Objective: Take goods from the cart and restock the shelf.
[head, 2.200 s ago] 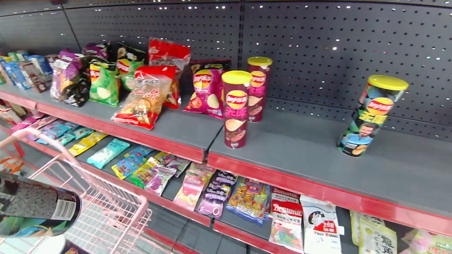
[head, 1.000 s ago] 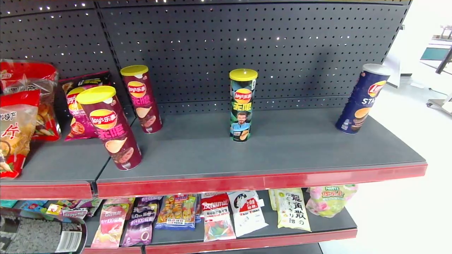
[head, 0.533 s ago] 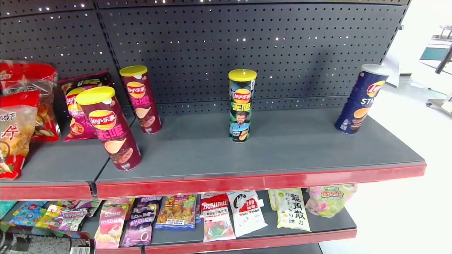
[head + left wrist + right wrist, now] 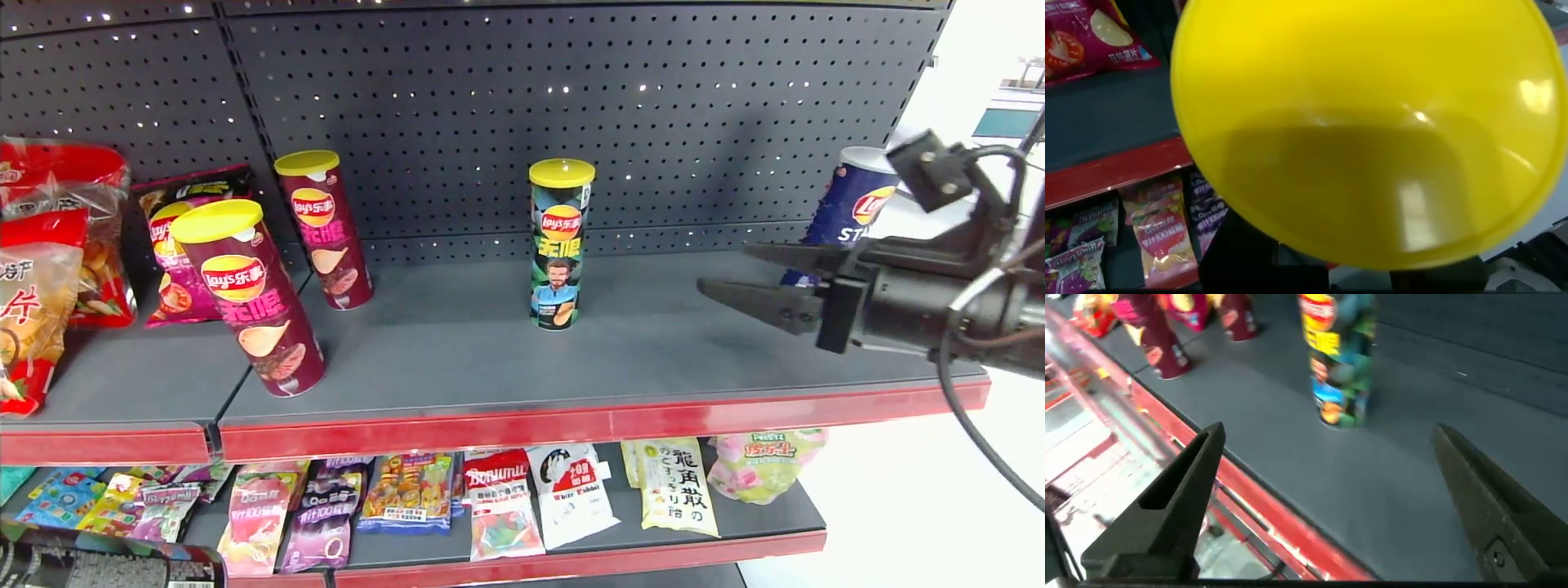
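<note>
Grey shelf [image 4: 490, 351] with red front lip, carrying four crisp canisters.

- **Green canister** [image 4: 560, 245], yellow lid: upright, left of the right pincer [image 4: 725, 268] and well apart from it. In the right wrist view the green canister [image 4: 1341, 359] stands beyond the gap between the spread jaws of the right pincer [image 4: 1327, 433].
- **Blue canister** [image 4: 849, 214], pale lid: just behind the pincer, lower part hidden by it.
- **Front maroon canister** [image 4: 245, 298] and **rear maroon canister** [image 4: 322, 229], both yellow-lidded: farther left, past the green one.
- **Dark patterned canister** [image 4: 98, 563]: on its side, far left of the pincer and below shelf level. Its yellow lid [image 4: 1364, 122] faces the left wrist camera.
</note>
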Controlling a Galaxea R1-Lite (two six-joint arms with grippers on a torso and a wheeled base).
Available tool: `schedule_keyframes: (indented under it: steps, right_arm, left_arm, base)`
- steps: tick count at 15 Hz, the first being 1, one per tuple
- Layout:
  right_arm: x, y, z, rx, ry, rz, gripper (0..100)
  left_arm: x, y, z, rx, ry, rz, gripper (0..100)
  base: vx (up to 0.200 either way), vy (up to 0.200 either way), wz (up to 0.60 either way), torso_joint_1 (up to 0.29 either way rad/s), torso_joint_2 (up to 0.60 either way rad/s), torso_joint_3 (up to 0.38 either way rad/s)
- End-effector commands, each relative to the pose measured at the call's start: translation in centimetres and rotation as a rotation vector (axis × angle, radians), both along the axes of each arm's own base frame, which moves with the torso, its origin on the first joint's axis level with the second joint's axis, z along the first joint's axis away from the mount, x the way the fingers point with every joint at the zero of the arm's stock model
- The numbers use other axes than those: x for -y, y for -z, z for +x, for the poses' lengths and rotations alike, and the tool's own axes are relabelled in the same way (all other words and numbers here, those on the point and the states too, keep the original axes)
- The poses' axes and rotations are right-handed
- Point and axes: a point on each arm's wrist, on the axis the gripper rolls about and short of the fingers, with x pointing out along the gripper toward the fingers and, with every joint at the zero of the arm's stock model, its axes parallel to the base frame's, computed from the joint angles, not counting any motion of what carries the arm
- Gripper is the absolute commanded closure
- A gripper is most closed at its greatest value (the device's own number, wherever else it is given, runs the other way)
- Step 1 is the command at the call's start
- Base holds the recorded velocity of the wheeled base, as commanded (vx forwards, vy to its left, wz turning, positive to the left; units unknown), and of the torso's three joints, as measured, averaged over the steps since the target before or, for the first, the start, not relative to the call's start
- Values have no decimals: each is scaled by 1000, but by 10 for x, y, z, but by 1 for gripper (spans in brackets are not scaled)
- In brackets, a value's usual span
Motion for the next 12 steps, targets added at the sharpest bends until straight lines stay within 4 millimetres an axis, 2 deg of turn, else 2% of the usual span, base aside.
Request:
schedule_keyframes:
  steps: [1,3,7,12]
  right_arm:
    - [-32,23,53,-67,-64,-26,0]
    - [-47,23,78,-52,-97,-17,0]
    - [-59,28,110,-43,-173,-1,0]
    - [-55,37,135,-9,-150,-30,0]
  left_arm:
    - [1,1,2,-13,-1,4,100]
    - [1,2,4,-24,2,5,100]
    - [2,-1,6,-25,2,6,100]
    - [2,-3,6,-24,3,5,100]
  base:
    - [0,0,0,0,0,0]
    - [0,0,0,0,0,0]
    - [0,0,0,0,0,0]
    - [0,0,0,0,0,0]
